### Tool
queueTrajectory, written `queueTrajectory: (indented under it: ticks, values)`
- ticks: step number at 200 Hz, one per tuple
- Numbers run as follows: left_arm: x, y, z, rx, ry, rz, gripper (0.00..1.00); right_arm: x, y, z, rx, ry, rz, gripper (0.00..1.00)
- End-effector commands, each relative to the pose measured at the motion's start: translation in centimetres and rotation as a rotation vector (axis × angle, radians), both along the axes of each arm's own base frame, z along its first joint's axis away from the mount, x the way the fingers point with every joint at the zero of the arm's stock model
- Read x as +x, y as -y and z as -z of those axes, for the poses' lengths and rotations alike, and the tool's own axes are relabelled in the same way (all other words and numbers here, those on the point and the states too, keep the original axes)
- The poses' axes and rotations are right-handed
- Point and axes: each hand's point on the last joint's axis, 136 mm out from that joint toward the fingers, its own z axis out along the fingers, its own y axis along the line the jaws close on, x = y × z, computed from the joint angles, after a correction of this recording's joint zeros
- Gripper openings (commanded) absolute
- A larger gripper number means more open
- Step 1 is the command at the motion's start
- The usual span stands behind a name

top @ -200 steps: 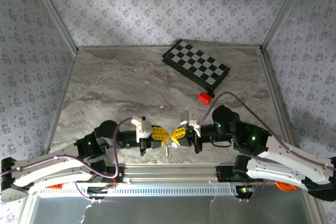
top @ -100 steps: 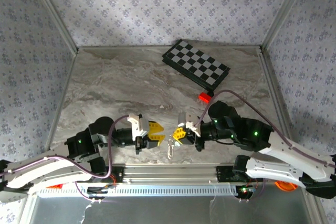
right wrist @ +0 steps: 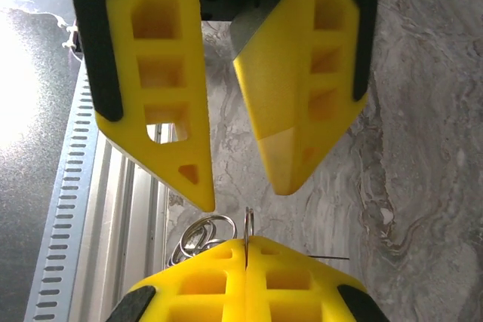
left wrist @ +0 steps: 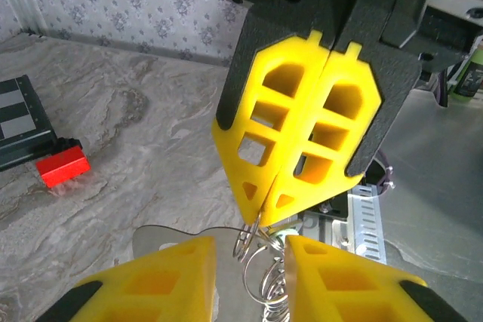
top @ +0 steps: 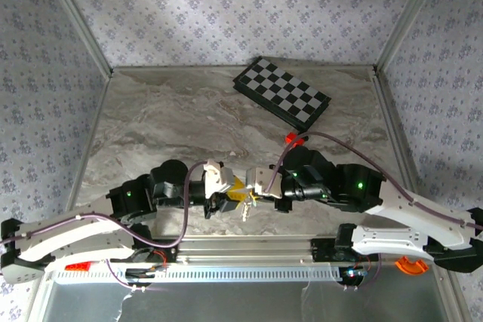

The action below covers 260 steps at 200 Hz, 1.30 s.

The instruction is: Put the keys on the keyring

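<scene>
Left tool point(top: 235, 190) has closed in, parted; right tool point(left wrist: 264, 213) clamps the keyring point(right wrist: 248, 225) (red block point(left wrist: 64, 167) behind).

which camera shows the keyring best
The left wrist view. There the keyring sits close to the lens, its wire loops plain to see, pinched at the top by the shut right end effector. In the right wrist view the keyring is mostly an edge-on sliver. In the top view the keyring is just a tiny glint.
</scene>
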Motion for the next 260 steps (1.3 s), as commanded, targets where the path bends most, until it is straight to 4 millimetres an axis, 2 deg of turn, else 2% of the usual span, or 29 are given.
queueTrajectory:
  ticks: [1,39,71,127,171,260]
  values:
    - [-0.3,0.2,-2.1,-0.027,0.032,0.029,0.28,-0.2,0.3,-1.7,0.031,0.024,-0.006,0.0]
    - [-0.3,0.7,-1.8,-0.002,0.036,0.041,0.25,-0.4,-0.2,-1.0,0.012,-0.021,-0.014,0.0]
    - [-0.2,0.9,-1.6,-0.001,0.041,0.042,0.17,-0.9,-0.3,-1.7,0.047,-0.036,-0.035,0.0]
    - [-0.1,0.9,-1.1,0.014,0.042,0.041,0.17,-1.2,0.3,-2.5,0.094,-0.06,-0.043,0.0]
    - [-0.2,1.1,-1.5,0.001,0.044,0.048,0.1,-1.0,0.0,-2.1,0.09,-0.066,-0.039,0.0]
    - [-0.7,1.6,-1.9,-0.071,0.014,0.074,0.11,-0.9,-0.2,-1.7,0.088,-0.076,-0.034,0.0]
